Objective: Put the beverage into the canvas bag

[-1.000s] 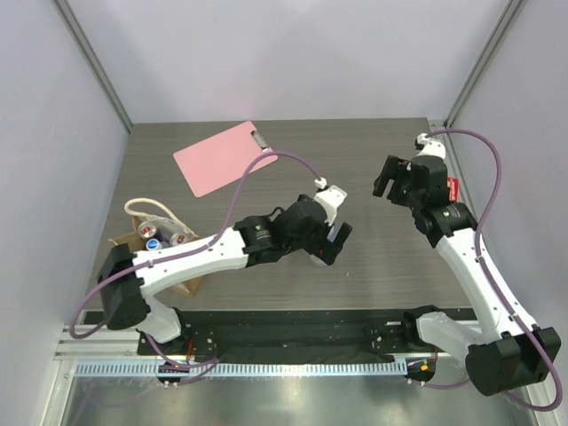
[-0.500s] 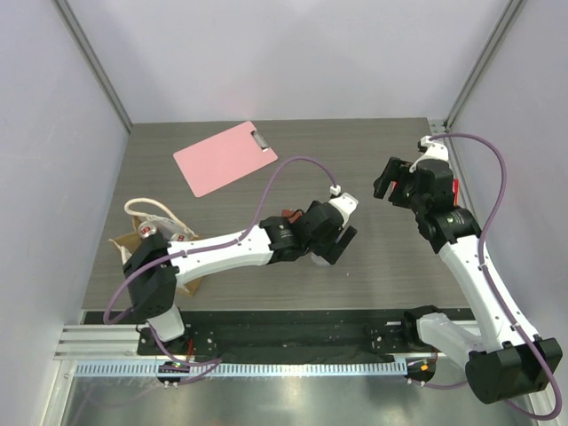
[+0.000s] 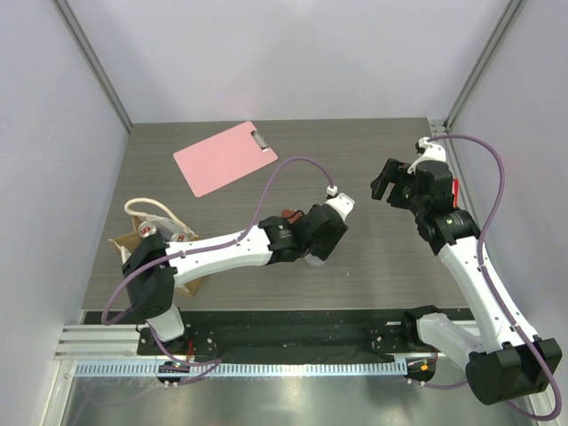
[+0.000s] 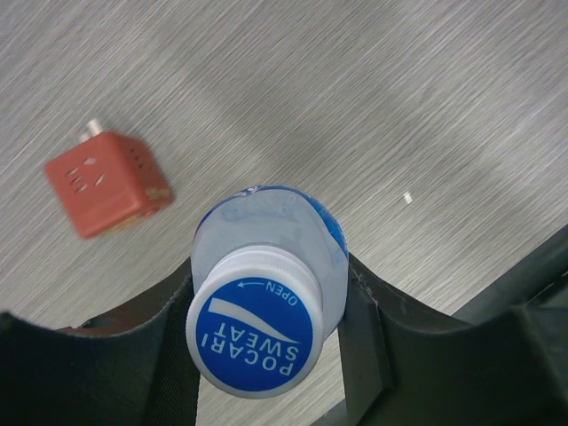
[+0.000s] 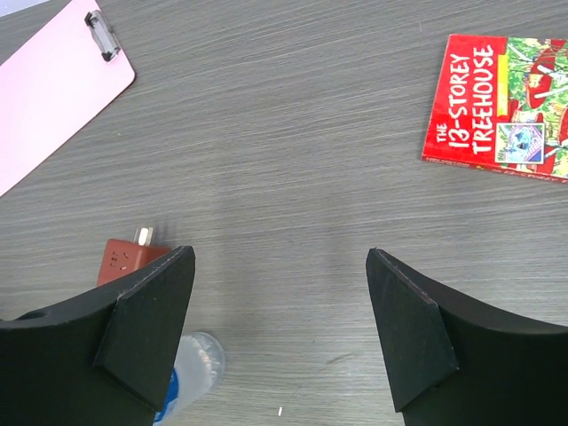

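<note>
Canvas bag [image 3: 160, 238]: stood at the far left, unmoved, well apart from the beverage.
Red box [image 4: 108, 182]: lay near the beverage, not touching it.
Change: within the last second the left gripper [image 4: 268, 293] had sunk around the beverage [image 4: 254, 337]. Pickup looked begun, and the carry to the bag remained.
Left grip: fingers pressed against both sides of the upright beverage, below its cap.
Right gripper [image 5: 280, 342]: jaws wide apart, holding nothing, hovering to the right.
</note>
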